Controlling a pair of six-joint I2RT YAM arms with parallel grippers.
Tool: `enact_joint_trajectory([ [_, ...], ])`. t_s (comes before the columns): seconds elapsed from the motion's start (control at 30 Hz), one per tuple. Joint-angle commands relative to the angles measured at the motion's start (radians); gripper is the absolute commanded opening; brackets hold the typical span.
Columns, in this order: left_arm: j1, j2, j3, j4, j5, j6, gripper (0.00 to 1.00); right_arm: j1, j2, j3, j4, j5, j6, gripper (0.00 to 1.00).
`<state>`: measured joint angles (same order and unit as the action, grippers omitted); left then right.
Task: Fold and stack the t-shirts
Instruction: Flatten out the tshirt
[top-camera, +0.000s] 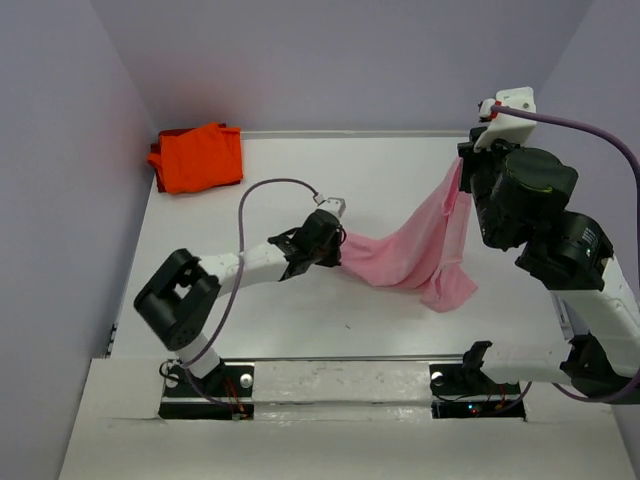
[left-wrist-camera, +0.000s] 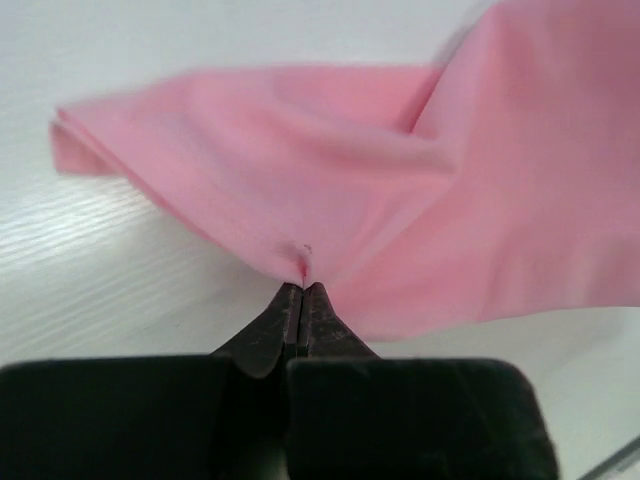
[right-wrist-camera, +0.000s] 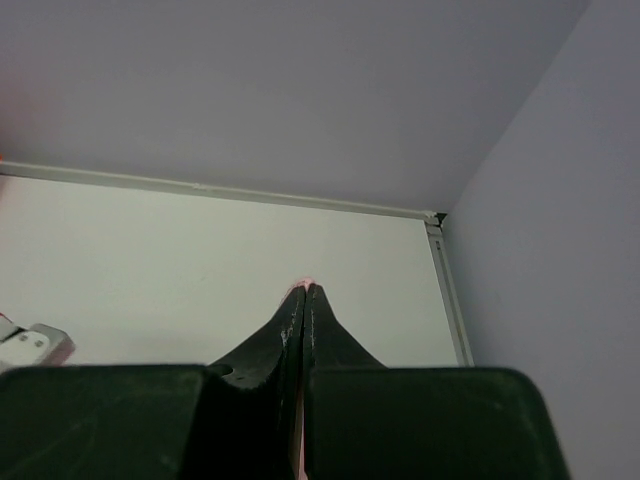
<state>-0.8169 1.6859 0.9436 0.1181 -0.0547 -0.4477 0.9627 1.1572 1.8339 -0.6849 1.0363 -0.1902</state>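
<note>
your left gripper (top-camera: 338, 243) pinches the pink shirt (top-camera: 415, 250) low; your right gripper (top-camera: 463, 168) pinches it higher, farther right.

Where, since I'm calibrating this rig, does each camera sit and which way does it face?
Top external: above and behind the bases, looking down on the table; both arms show, the pink t-shirt hung between left gripper and right gripper, the orange t-shirt far left.
Left wrist: low, facing along its shut fingers at pinched pink cloth.
Right wrist: raised, facing the far wall over its shut fingers.
Top and left wrist share the pink t-shirt.
</note>
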Motion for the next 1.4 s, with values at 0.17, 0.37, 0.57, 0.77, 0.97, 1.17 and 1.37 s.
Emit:
enact_joint_trajectory([
  [0.17,-0.004,-0.629,0.167,-0.374,-0.175,0.043,0.00,-0.001,-0.060,-0.041,0.018,0.014,0.029,0.00],
  [0.37,-0.005,-0.854,0.296,-0.563,-0.191,-0.008,0.00,-0.001,-0.089,0.046,-0.142,0.008,0.117,0.00],
  [0.57,-0.005,-0.997,0.314,-0.620,-0.165,-0.114,0.00,-0.001,-0.119,0.169,-0.220,0.007,0.146,0.00],
  [0.77,-0.005,-0.976,0.316,-0.562,-0.247,-0.143,0.00,-0.001,0.007,0.219,-0.210,0.019,0.080,0.00],
  [0.97,0.045,-0.789,0.327,-0.439,-0.387,-0.077,0.00,-0.204,0.149,0.107,0.139,-0.077,-0.042,0.00],
  [1.17,0.453,-0.660,0.109,-0.140,-0.002,-0.127,0.00,-0.430,0.364,0.016,0.134,-0.317,0.170,0.00],
  [1.37,0.542,-0.452,-0.046,0.044,-0.029,-0.145,0.00,-0.507,0.527,-0.103,0.162,-0.427,0.297,0.00],
])
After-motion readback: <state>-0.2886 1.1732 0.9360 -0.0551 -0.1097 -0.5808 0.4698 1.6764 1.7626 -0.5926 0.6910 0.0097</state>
